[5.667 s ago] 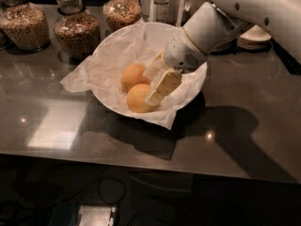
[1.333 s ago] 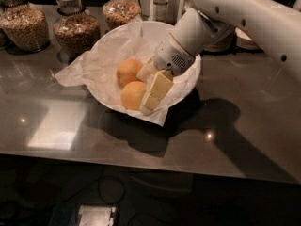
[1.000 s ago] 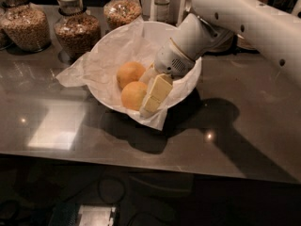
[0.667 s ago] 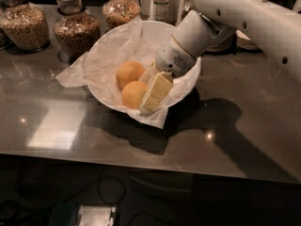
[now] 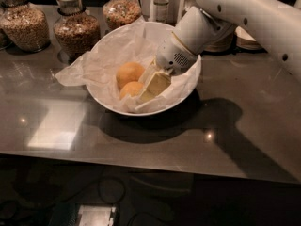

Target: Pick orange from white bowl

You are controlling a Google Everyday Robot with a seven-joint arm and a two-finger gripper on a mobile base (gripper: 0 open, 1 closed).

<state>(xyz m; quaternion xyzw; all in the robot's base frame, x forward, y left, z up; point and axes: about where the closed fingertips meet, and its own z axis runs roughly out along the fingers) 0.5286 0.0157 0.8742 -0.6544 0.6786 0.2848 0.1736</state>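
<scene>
Camera view: white bowl [image 5: 104, 105] sits mid-counter on a dark glossy countertop [image 5: 244, 126], lined with crumpled white paper [image 5: 108, 55] that spills over the left rim. Two oranges lie inside, left of centre and touching or nearly so: rear orange [image 5: 129, 73] and front orange [image 5: 130, 89]. The white arm [image 5: 244, 13] comes in from upper right and angles down into the bowl. The gripper [image 5: 149, 86] is low inside the bowl, right up against the right side of the front orange. It is closed, but cannot tell whether on the fruit; the near side blocks the contact. The front orange looks like the target, not lifted, resting on the paper. Handling guess: light to moderate weight, firm with slight give, and the round skin can roll or squirt out if pinched off-centre. Best hold is across the widest part, at mid-height, with moderate squeeze. Risks: the loose paper is thin and may get caught in the grip or drag up with the fruit, and the rear orange sits close enough to get nudged. Behind the bowl are glass jars of grain [image 5: 75, 29] and a bottle [image 5: 161, 1], well apart from the work.
</scene>
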